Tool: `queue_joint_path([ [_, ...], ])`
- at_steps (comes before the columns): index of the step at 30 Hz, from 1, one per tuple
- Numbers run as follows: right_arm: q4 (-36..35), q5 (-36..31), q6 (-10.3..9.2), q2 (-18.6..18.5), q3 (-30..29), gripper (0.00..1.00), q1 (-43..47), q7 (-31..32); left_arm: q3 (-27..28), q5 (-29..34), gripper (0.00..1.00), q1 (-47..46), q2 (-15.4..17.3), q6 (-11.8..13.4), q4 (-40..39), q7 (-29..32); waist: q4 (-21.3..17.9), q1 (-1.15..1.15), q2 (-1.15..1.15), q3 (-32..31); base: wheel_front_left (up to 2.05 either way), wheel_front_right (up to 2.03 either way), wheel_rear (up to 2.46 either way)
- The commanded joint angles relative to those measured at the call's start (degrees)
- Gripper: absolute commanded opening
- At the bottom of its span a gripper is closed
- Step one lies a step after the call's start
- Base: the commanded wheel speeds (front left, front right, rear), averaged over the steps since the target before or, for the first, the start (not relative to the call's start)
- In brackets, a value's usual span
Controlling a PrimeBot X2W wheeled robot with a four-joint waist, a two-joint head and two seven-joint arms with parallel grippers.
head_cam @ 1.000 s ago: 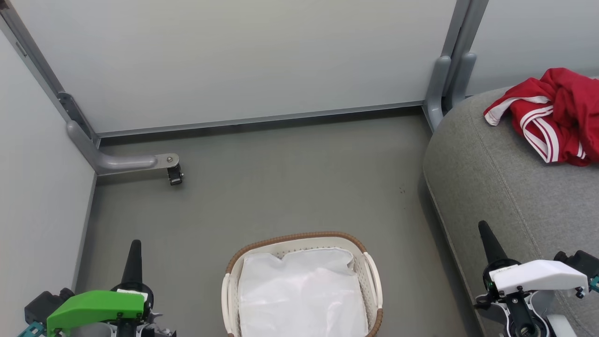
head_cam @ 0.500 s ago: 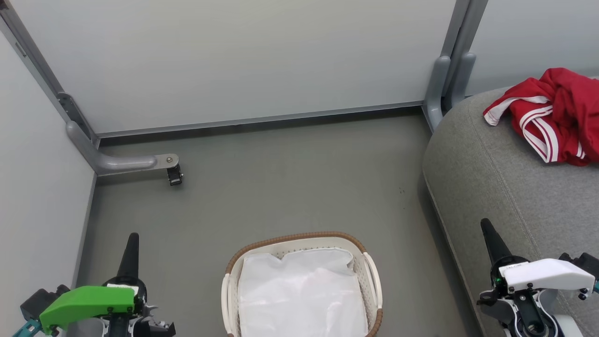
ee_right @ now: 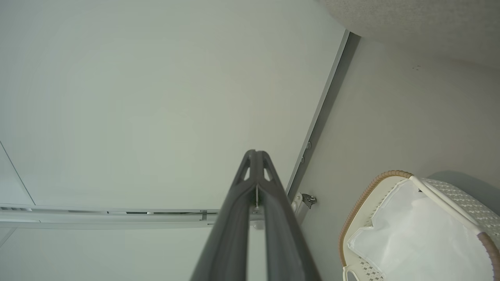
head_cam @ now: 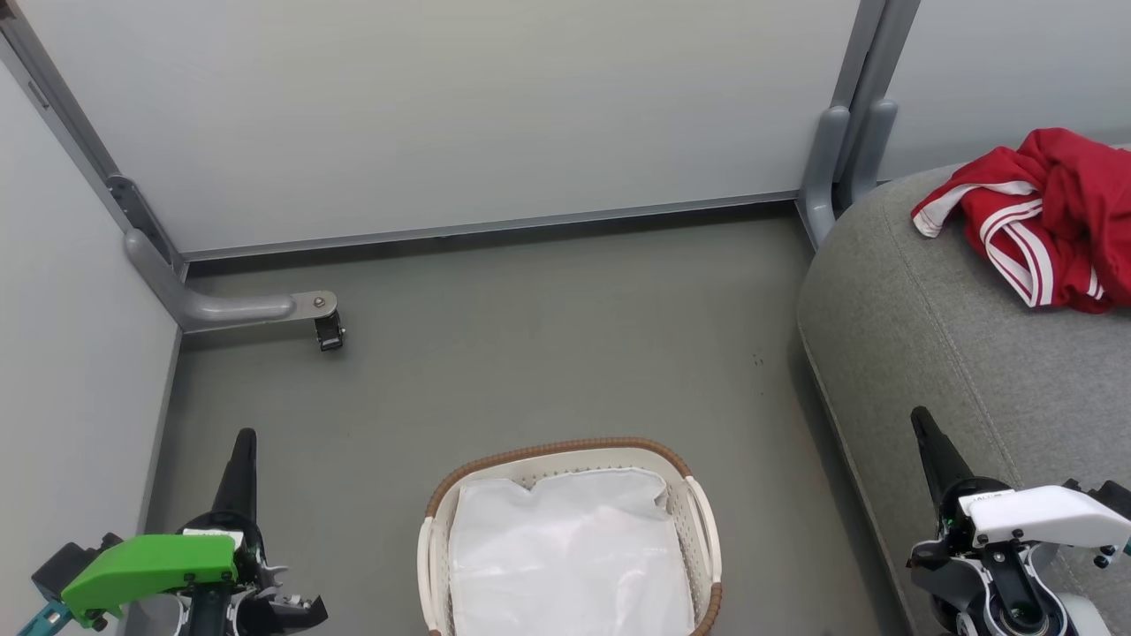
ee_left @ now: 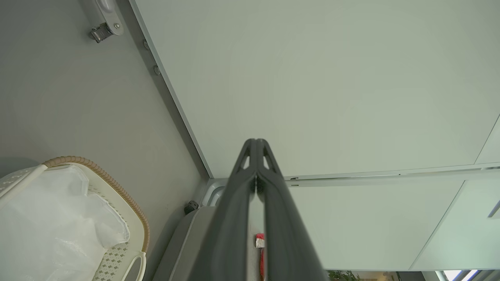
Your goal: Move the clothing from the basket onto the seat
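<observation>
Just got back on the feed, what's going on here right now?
Neither arm is handling anything. The left gripper and right gripper are both shut and empty, one on each side of the small oval cream-white perforated basket with a brown woven rim, which stands on the grey floor. The red clothing with white stripes lies bunched on the large grey fabric seat at the right. The basket holds a plain white cloth.

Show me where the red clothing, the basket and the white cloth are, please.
red clothing (head_cam: pixel 1074 190), head view, on the plain red fabric in the middle of the heap.
basket (head_cam: pixel 565 442), head view, on the brown woven rim at its far side.
white cloth (head_cam: pixel 570 556), head view, on the cloth's middle.
</observation>
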Motion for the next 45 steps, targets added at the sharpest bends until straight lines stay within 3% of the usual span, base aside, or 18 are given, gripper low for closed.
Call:
queue_joint_path([
  [1, -0.5, 1.3, -0.03, -0.3, -0.4, 0.0, -0.9, 0.4, 0.3, -1.1, 0.0, -1.2, 0.1, -0.3, -0.5, 0.4, 0.0, 0.0, 0.0, 0.0, 0.0, 0.0, 0.0],
  [22, -1.0, 9.4, -0.02, -0.4, -1.4, 0.0, -0.8, 2.4, 1.5, -7.9, 0.0, -2.0, 0.1, -0.9, -0.7, 2.6, -0.1, 0.0, 0.0, -0.1, 0.0, 0.0, 0.0],
  [45, -1.0, 9.2, -0.02, -0.4, -1.3, 0.0, -0.8, 2.4, 1.4, -7.7, 0.0, -1.9, 0.1, -0.8, -0.7, 2.5, -0.1, 0.0, 0.0, -0.1, 0.0, 0.0, 0.0],
])
